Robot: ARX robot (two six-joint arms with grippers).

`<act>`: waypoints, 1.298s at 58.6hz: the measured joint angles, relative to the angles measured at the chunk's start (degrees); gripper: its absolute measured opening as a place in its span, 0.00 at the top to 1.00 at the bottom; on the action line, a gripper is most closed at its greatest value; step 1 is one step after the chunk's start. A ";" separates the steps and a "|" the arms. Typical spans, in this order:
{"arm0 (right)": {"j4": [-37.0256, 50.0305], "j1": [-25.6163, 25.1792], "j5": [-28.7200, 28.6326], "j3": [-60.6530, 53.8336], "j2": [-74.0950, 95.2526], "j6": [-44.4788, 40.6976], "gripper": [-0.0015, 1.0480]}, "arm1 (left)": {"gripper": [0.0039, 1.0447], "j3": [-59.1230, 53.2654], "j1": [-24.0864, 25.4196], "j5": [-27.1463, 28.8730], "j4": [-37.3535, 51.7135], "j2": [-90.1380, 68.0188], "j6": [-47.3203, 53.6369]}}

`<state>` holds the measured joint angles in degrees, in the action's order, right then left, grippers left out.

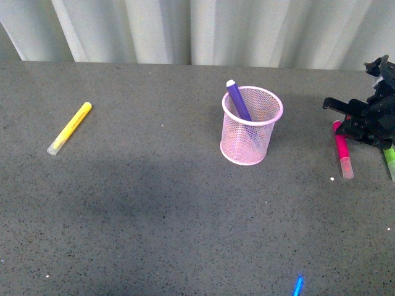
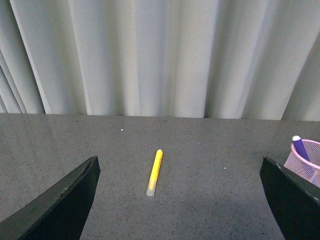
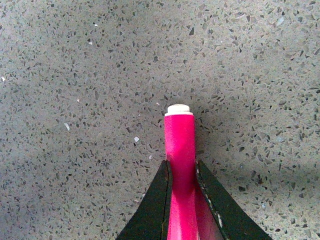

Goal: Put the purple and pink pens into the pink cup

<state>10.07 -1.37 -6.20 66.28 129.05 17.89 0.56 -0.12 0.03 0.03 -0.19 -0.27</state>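
Note:
The pink cup [image 1: 251, 126] stands mid-table with the purple pen [image 1: 239, 102] leaning inside it, tip above the rim; both show at the edge of the left wrist view, the cup [image 2: 306, 162] and the purple pen [image 2: 299, 148]. The pink pen [image 1: 342, 150] lies on the table at the right. My right gripper [image 1: 345, 123] is shut on its far end; in the right wrist view the jaws [image 3: 181, 172] clamp the pink pen [image 3: 179, 145] on both sides. My left gripper [image 2: 180, 200] is open and empty, not in the front view.
A yellow pen [image 1: 70, 127] lies at the left of the table, also in the left wrist view [image 2: 154, 172]. A green pen [image 1: 390, 161] lies at the right edge next to the pink pen. A pleated curtain [image 1: 197, 31] backs the table.

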 joint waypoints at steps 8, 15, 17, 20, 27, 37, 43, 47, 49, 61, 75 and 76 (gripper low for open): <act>2.84 0.00 -0.79 -1.68 -1.66 0.13 0.92 | 0.06 0.00 0.00 0.00 0.00 0.00 0.00; 3.74 0.02 -1.51 -2.64 -4.90 0.33 0.92 | 0.06 0.00 0.00 0.00 0.00 0.00 0.00; 4.09 0.04 -1.33 -2.89 -5.84 0.31 0.92 | 0.06 0.00 0.00 0.00 0.00 0.00 0.00; 4.76 0.17 -1.42 -3.19 -7.08 0.31 0.92 | 0.06 0.00 0.00 0.00 0.00 0.00 0.00; 9.07 0.76 -2.36 -5.44 -11.19 0.22 0.92 | 0.06 0.00 0.00 -0.02 0.00 0.00 0.00; 16.55 2.49 -5.60 -9.99 -19.19 0.35 0.92 | 0.06 0.00 0.00 0.00 0.00 0.00 0.00; 21.68 4.13 -7.93 -13.16 -24.76 0.33 0.93 | 0.06 0.00 0.00 0.00 0.00 0.00 0.00; 24.83 5.22 -9.64 -15.15 -28.26 0.04 0.93 | 0.06 0.00 0.00 0.00 0.00 0.00 0.00; 27.12 5.92 -10.75 -16.41 -30.14 -0.15 0.93 | 0.06 0.00 0.00 0.00 0.00 0.00 0.00; 32.48 7.89 -12.79 -21.29 -33.88 -4.28 0.93 | 0.06 0.00 0.00 0.00 0.00 0.00 0.00; 41.07 8.31 -14.38 -24.74 -31.61 -11.04 0.93 | 0.06 0.00 0.00 0.00 0.00 0.00 0.00; 42.77 8.31 -15.17 -25.14 -30.91 -11.19 0.93 | 0.06 0.00 0.00 0.00 0.00 0.00 0.00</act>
<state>52.84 6.94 -21.37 41.15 98.15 6.70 0.56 -0.12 0.03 0.03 -0.19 -0.27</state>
